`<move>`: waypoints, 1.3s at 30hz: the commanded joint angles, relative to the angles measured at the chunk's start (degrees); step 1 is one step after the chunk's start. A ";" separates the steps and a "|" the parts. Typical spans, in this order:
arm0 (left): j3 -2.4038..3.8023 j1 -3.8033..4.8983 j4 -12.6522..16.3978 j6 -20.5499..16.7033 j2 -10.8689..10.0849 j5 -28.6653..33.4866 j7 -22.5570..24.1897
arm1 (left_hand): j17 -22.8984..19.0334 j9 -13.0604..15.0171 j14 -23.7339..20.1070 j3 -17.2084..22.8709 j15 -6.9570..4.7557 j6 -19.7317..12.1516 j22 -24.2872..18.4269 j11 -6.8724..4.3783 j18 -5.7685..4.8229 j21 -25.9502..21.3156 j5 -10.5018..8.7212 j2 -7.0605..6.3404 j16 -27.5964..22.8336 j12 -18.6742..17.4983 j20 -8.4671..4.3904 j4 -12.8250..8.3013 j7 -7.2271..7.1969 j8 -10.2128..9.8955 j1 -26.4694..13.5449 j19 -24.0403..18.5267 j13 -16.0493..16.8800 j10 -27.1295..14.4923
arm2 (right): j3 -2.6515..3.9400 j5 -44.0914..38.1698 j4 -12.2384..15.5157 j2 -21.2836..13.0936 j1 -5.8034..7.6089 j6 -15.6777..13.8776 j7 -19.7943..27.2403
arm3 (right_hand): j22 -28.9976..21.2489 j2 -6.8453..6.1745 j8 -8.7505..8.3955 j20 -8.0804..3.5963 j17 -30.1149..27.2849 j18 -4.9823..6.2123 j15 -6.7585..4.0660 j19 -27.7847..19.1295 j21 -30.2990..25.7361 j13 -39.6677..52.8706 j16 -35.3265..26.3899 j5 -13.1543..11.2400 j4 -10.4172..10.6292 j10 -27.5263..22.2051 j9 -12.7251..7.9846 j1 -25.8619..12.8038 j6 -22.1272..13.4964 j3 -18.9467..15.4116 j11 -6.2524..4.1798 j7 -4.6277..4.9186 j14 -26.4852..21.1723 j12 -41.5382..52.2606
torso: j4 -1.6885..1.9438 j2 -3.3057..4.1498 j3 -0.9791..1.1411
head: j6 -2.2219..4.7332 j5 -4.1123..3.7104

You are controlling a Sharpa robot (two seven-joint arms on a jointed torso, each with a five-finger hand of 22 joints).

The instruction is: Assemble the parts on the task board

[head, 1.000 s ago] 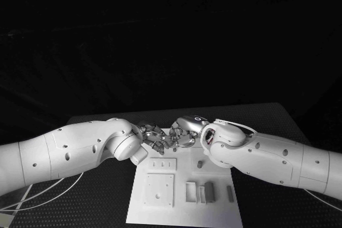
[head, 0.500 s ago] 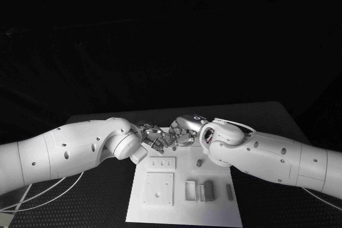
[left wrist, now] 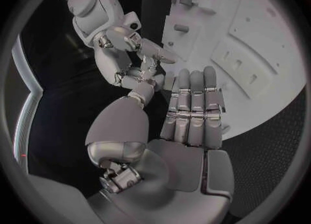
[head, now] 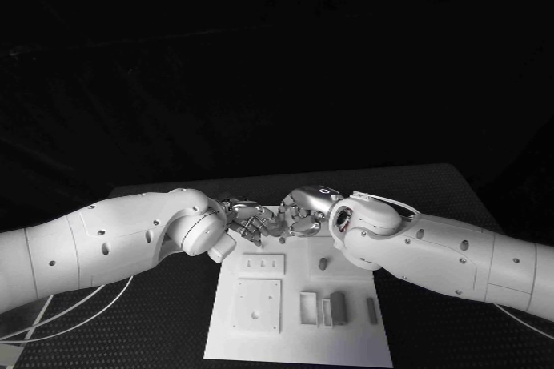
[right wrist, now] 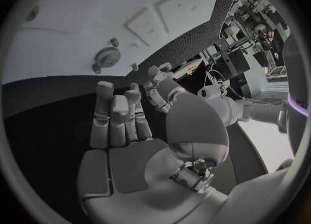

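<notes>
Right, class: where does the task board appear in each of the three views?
Head view: task board at bottom centre.
Left wrist view: task board beyond the fingers of the left hand.
Right wrist view: task board beyond the fingers of the right hand.
Shared landmark: small slotted panel.

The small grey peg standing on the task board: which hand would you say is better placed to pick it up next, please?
Probably the right hand. The peg stands on the task board on the right arm's side, just beneath its wrist, while the left hand hovers over the middle of the board's far edge. Both hands look empty, fingers extended.
</notes>
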 commanded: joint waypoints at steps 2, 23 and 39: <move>0.04 0.03 -0.13 0.67 -0.21 -0.38 0.29 | 0.10 2.61 0.50 1.95 0.07 0.55 0.09 -0.21 -0.02 -0.03 -0.27 0.43 0.02 0.10 -0.16 -1.67 -0.46 0.29 0.44 0.42 0.11 0.43 | 0.03 0.16 -0.08 -0.84 -0.01 -1.58 0.48 | -0.09 -0.53 -0.31 0.18 -0.13 0.55 0.24 -0.55 -0.35 -0.16 -0.41 0.32 0.22 -0.43 -0.08 -0.07 -0.61 0.26 0.24 0.45 -0.43 -0.41 | 0.00 0.00 0.11 | 0.03 0.17; -0.05 -0.40 -3.85 9.57 0.52 -15.15 -4.99 | 0.24 3.21 0.11 3.00 0.19 -0.37 0.75 0.03 -0.05 -0.19 -5.63 1.34 -0.20 -0.16 -0.06 -1.60 -0.05 -0.09 0.62 0.07 0.33 -0.03 | 2.52 15.59 -3.01 -7.11 1.45 -5.01 1.69 | -0.09 -0.36 -0.50 0.66 -0.36 0.77 0.40 -0.53 -0.43 -0.57 -0.48 0.32 0.69 -0.38 -0.09 -0.13 -0.81 0.68 0.40 0.61 -0.48 -0.40 | -0.13 -0.01 0.17 | -0.59 0.61; -3.48 -1.00 -6.41 11.90 3.49 -18.04 -8.43 | 0.77 8.43 1.44 2.91 -1.39 0.12 6.43 -1.41 0.63 3.55 -6.14 1.93 5.88 5.78 -1.58 -1.34 -0.90 1.80 -1.68 2.89 4.20 0.34 | 3.86 24.64 -6.33 -7.67 4.20 -3.83 3.14 | -0.04 0.31 -0.57 0.89 -0.50 0.77 0.46 -0.67 -0.52 -0.83 -0.42 0.31 1.03 -0.53 -0.05 -1.30 -0.80 0.36 0.45 0.66 -0.55 -0.28 | -0.01 0.01 0.23 | -1.87 0.53</move>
